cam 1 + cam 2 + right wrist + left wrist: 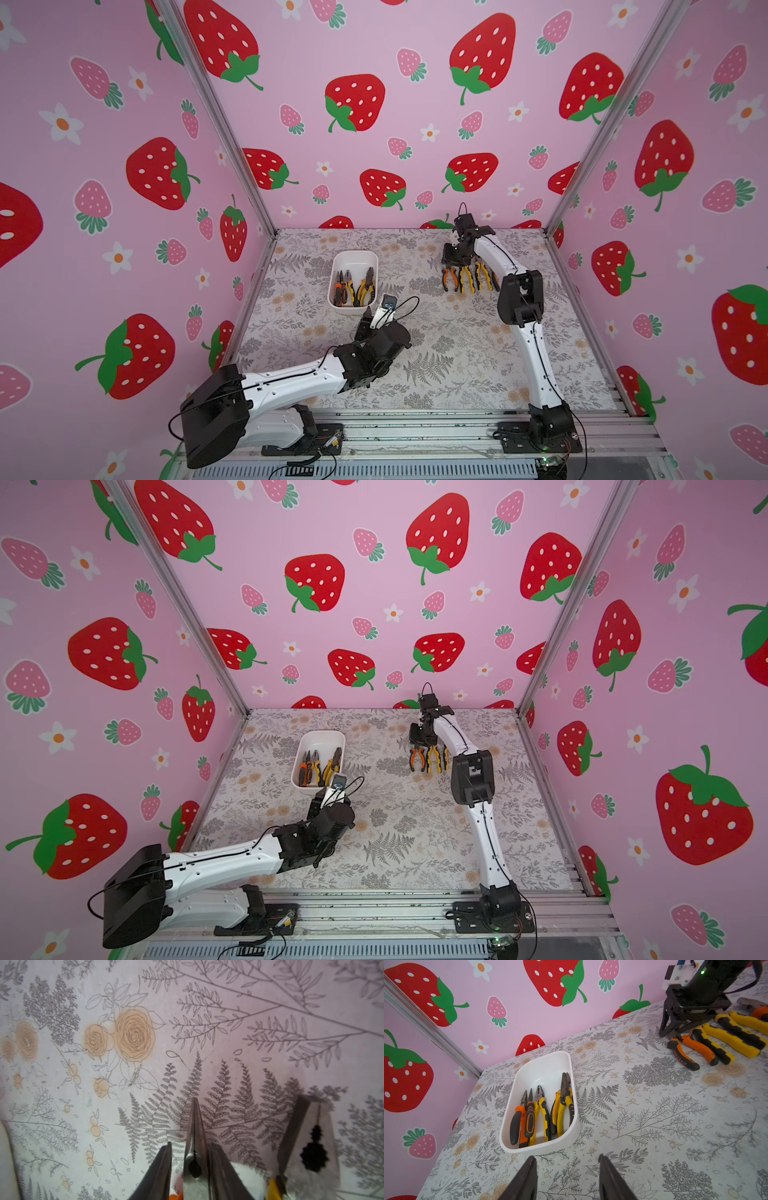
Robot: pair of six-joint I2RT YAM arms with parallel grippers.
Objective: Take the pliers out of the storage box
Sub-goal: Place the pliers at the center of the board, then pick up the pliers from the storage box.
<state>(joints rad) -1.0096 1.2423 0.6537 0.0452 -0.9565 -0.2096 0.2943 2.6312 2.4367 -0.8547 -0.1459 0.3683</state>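
- Your left gripper (566, 1157) hovers just short of the near end of the storage box (544, 1068). Its fingers are partly open, with only patterned mat between them.
- The white storage box sits on the left side of the floral mat (457, 353), in both top views, with its long axis running away from the arm bases.
- Several pliers (542, 1111) lie inside the box, packed toward its near end with their noses pointing at the back wall. The orange-and-black ones are on one side and the yellow-and-black ones on the other.
- More pliers are out of the box, laid side by side in a row (469, 279) on the right far part of the mat, well apart from the box.
- Your right gripper (190, 1143) points down at the end of that row nearest the box.
- In the right wrist view, its fingers straddle the pointed nose of the orange-handled pliers (195, 1126), which lie on the mat.
- The gap there is narrow. You can see mat between one finger (164, 1159) and the nose, so the fingers aren't clamping it.
- A blunt-nosed, yellow-handled pair (311, 1136) lies just beside it.
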